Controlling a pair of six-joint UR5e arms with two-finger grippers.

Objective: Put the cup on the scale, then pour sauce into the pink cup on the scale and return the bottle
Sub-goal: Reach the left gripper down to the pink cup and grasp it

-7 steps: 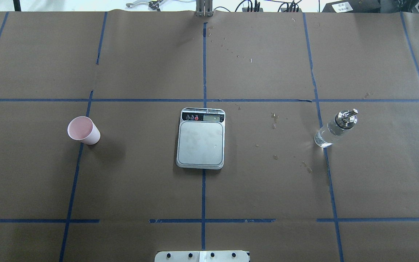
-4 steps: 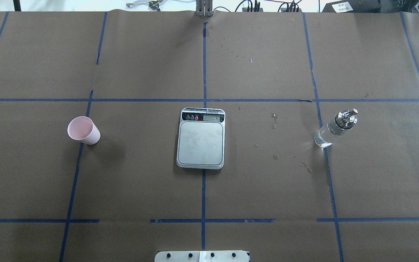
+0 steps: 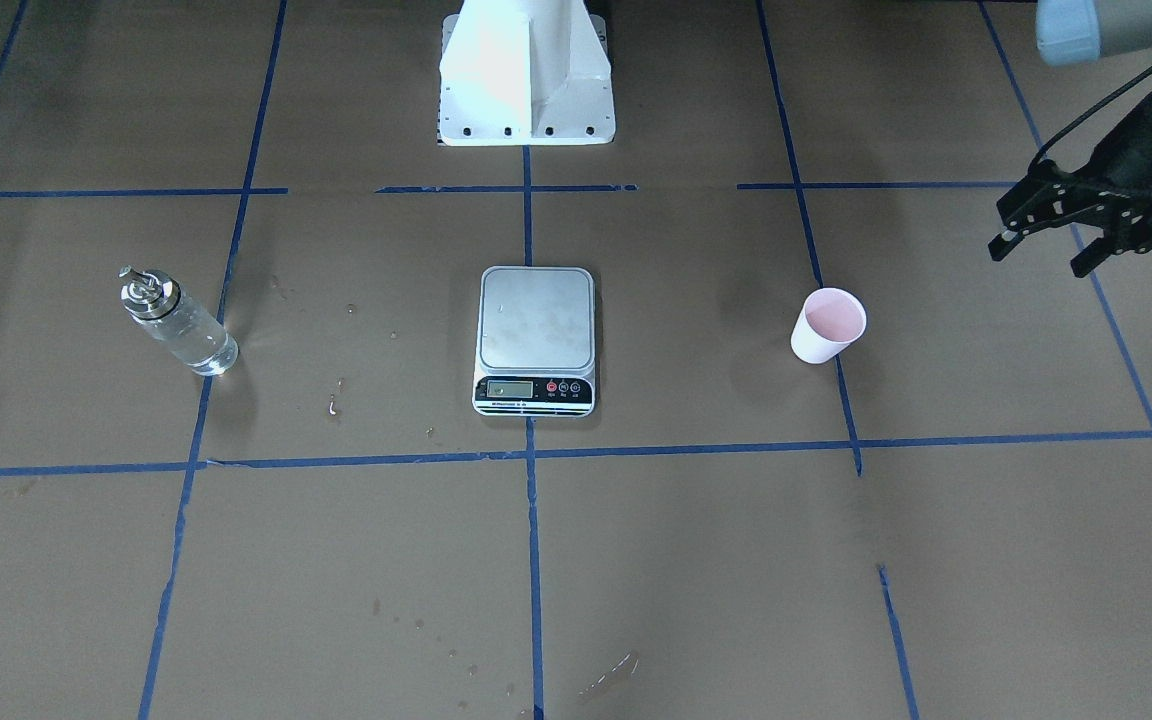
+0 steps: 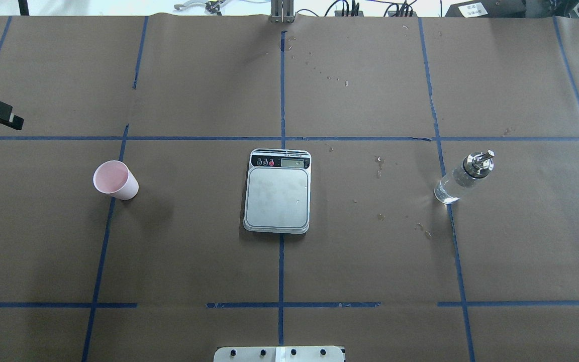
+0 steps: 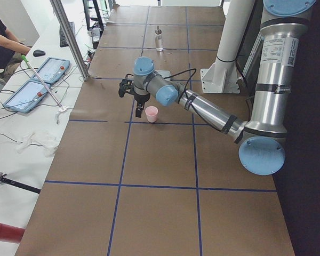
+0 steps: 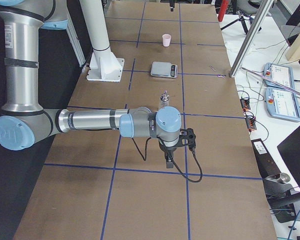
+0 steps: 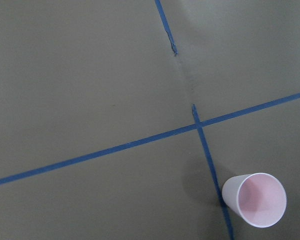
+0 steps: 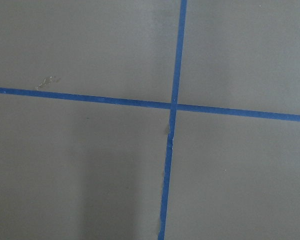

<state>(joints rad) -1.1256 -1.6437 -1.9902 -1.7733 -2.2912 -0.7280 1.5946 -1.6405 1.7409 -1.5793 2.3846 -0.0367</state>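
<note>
Pink cup [image 3: 829,325] — small, tapered, upright, pale inside, on blue tape line [image 3: 844,405], well apart from scale [image 3: 535,318]. L gripper [image 3: 1039,254] spread wide nearby; R gripper [image 6: 168,159] — can't tell.

1. Overhead exterior: high behind the robot, facing forward and down over the counter [image 4: 370,261].
2. Front-facing: opposite side, steep; both share the scale [image 3: 535,320].
3. Side views: counter ends, looking lengthwise.
4. Wrist cameras: close, facing down.
</note>
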